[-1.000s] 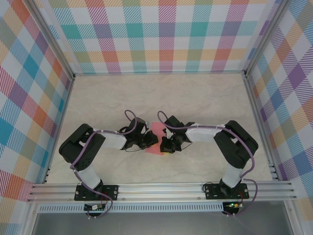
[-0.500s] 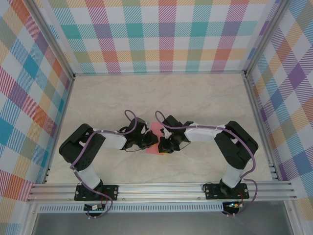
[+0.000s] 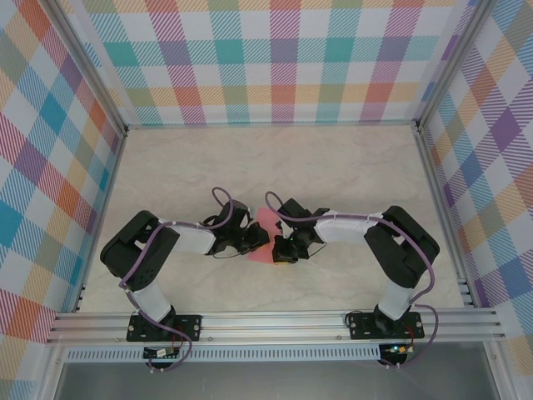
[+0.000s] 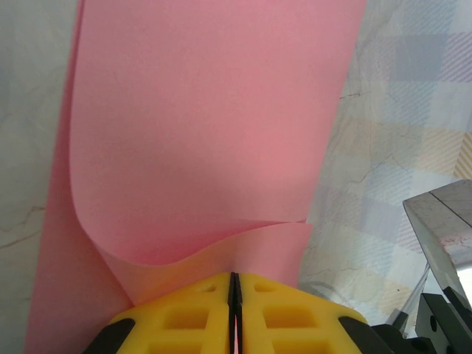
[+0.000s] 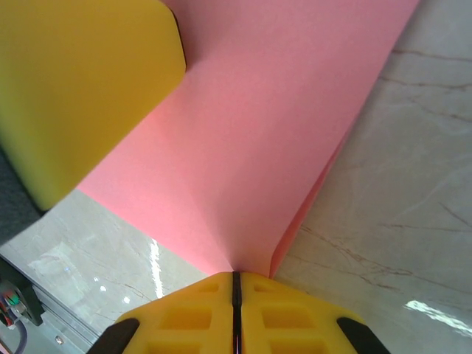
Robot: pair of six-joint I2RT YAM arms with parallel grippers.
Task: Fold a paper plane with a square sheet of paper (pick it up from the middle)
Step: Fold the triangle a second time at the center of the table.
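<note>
Centre of top view: left gripper (image 4: 234, 289) and right gripper (image 5: 236, 284) each clamped shut on square sheet of paper (image 3: 266, 219). Sheet doubled over, loose edge bowed by left jaws, probably off the table (image 3: 275, 158). Open table beyond, up to checked wall (image 3: 283, 75).

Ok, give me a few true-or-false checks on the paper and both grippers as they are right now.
1. The left gripper is shut on the pink paper. True.
2. The right gripper hangs open above the table. False: its jaws are shut on the paper.
3. The paper is a finished narrow dart with two slim wings. False: the wrist views show a broad sheet folded over into layers, one edge curling.
4. In the top view the paper sits between the two grippers, in the near half of the table. True.
</note>
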